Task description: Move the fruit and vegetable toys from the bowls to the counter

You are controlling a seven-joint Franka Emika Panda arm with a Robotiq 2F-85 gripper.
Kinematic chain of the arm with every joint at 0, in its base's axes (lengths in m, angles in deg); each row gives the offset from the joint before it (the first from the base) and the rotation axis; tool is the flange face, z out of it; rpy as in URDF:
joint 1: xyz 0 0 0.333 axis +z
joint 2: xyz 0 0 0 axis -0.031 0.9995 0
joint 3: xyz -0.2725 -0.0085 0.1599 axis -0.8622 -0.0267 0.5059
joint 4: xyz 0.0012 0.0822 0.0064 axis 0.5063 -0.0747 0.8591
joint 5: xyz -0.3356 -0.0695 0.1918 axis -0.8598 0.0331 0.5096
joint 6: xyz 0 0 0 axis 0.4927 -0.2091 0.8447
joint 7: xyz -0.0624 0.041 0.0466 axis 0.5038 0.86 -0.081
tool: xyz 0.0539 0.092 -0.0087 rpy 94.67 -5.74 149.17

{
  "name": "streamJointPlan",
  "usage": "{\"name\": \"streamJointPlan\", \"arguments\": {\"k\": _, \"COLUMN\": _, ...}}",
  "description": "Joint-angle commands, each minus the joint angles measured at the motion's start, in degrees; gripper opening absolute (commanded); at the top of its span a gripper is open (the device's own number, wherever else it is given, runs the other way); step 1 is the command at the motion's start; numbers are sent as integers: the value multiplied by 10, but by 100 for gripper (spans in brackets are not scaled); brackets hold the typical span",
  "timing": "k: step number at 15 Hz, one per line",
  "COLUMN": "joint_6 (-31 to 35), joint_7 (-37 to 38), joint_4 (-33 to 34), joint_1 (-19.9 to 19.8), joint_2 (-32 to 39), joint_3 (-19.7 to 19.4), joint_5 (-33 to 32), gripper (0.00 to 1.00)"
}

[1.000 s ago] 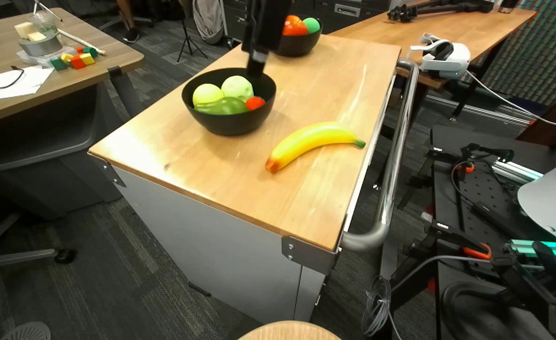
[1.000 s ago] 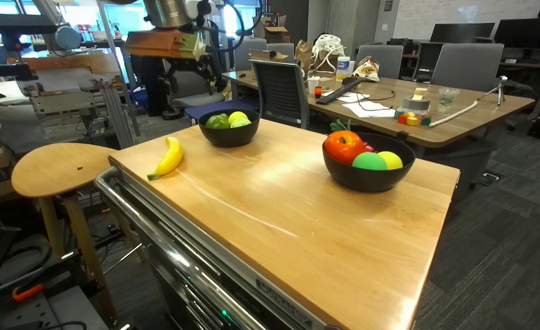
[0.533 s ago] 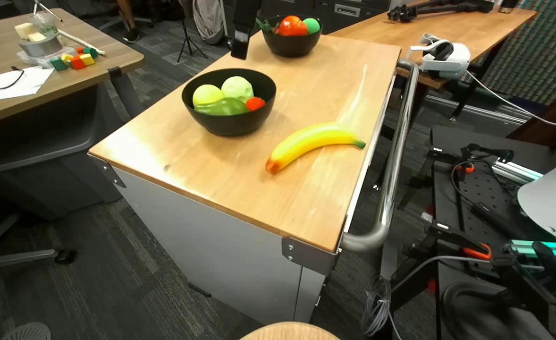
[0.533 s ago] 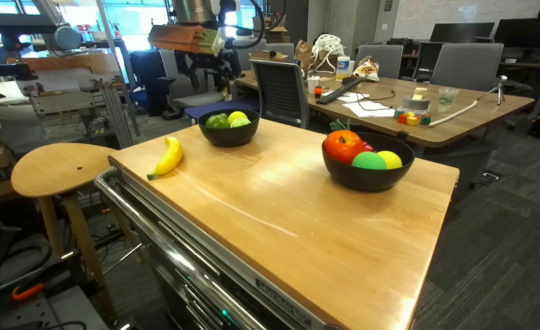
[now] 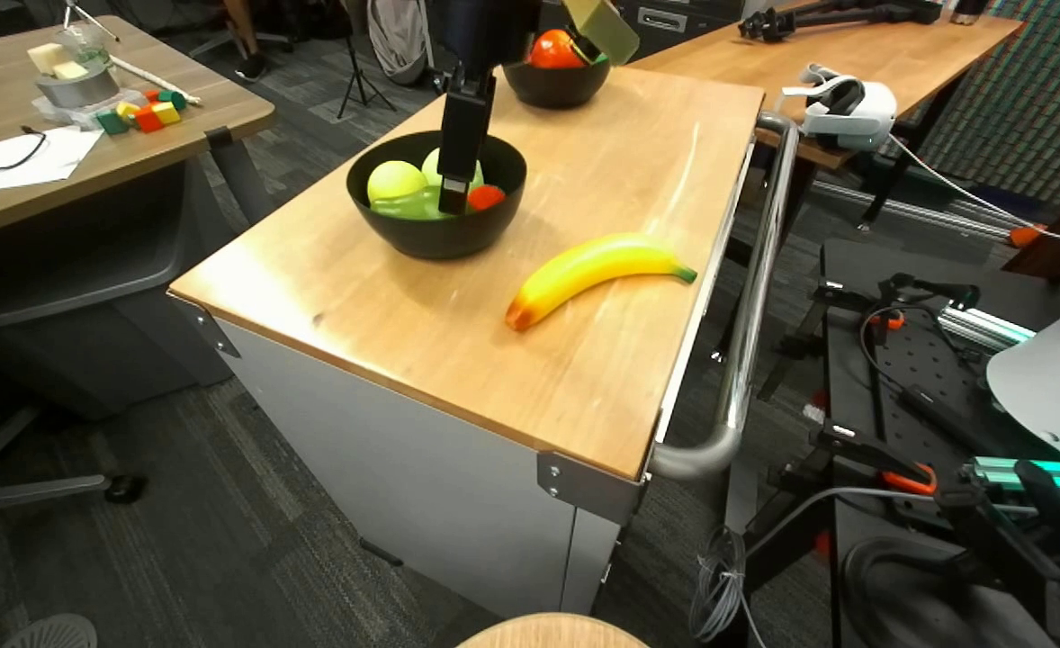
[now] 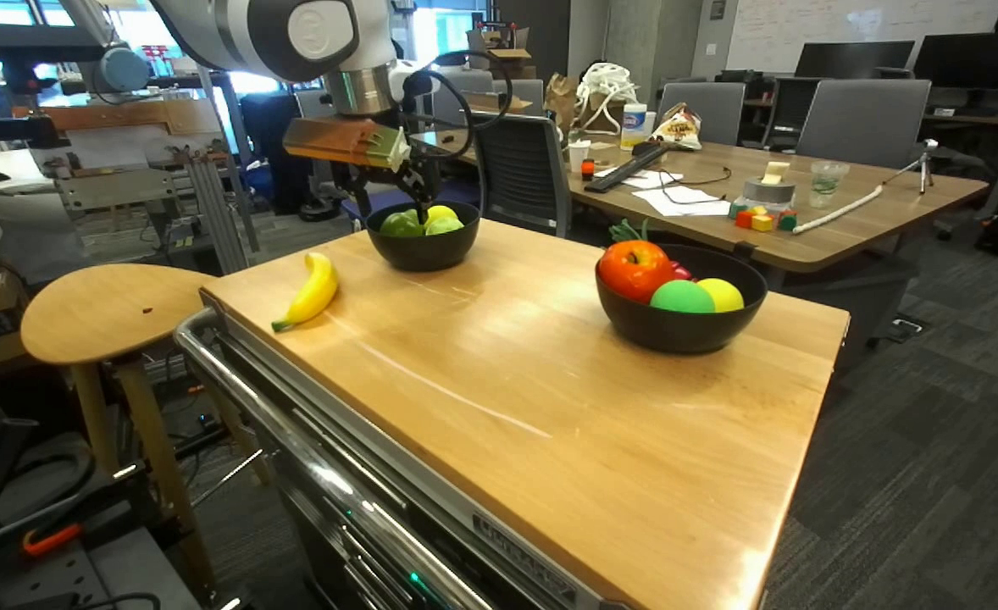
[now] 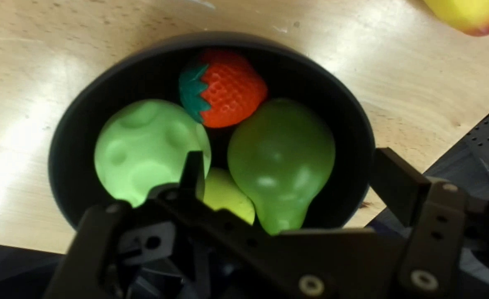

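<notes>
My gripper (image 7: 293, 174) stands open at a black bowl (image 7: 211, 38), its fingers (image 7: 400, 178) spread either side of a green pear (image 7: 282, 158) without gripping it. In the wrist view a strawberry (image 7: 230, 89), a pale green dimpled toy (image 7: 145, 141) and a partly covered yellow toy (image 7: 228, 193) share that bowl. Part of the pear is hidden behind a finger in an exterior view. On the wooden counter (image 6: 499, 373) lies a yellow banana (image 6: 311, 292). Another black bowl (image 6: 677, 332) holds a red-orange fruit (image 6: 634, 269), a green ball (image 6: 683, 298), a yellow ball (image 6: 723, 296) and a dark red piece.
A metal rail (image 5: 764, 279) runs along one counter side. A wooden stool (image 6: 118, 309) stands beside the counter's end. Past the counter is a table (image 6: 855, 216) with papers, tape and small coloured blocks. A grey chair (image 6: 520, 169) stands behind the pear's bowl.
Over the last second my gripper has shifted sideways above the bowl with the pear, then come down to it. The toys, bowls and banana have stayed in place.
</notes>
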Motion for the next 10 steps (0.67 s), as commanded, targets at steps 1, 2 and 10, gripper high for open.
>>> {"name": "streamJointPlan", "arguments": {"k": 1, "joint_6": 23, "joint_7": 50, "joint_4": 26, "joint_1": 2, "joint_2": 25, "joint_3": 0, "joint_5": -30, "gripper": 100}}
{"name": "streamJointPlan", "arguments": {"k": 2, "joint_6": 18, "joint_7": 61, "joint_4": 31, "joint_1": 2, "joint_2": 28, "joint_3": 0, "joint_5": -31, "gripper": 100}}
{"name": "streamJointPlan", "arguments": {"k": 10, "joint_6": 8, "joint_7": 128, "joint_4": 58, "joint_1": -6, "joint_2": 36, "joint_3": -3, "joint_5": -11, "gripper": 78}}
